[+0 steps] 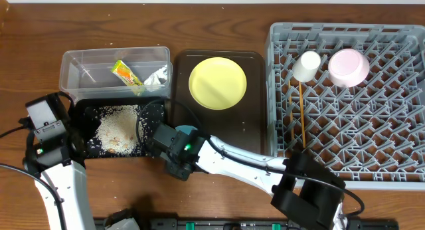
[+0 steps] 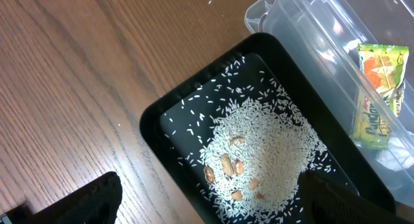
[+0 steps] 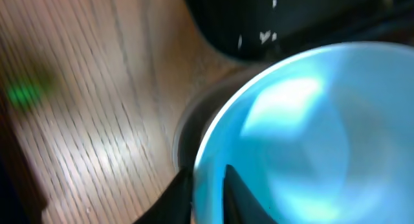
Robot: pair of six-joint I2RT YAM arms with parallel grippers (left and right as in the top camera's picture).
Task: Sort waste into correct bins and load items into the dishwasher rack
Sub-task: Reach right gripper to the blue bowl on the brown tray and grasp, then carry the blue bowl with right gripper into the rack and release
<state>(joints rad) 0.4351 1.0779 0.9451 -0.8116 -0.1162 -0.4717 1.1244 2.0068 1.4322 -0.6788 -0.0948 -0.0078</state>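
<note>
Right end effector (image 3: 208, 188) astride blue bowl (image 3: 310, 133) rim

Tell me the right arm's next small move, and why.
Probably lift the bowl straight up. The right end effector appears clamped on its rim, the bowl looks empty, the rice already lies in the black tray, and the rack still has free space for it.
</note>
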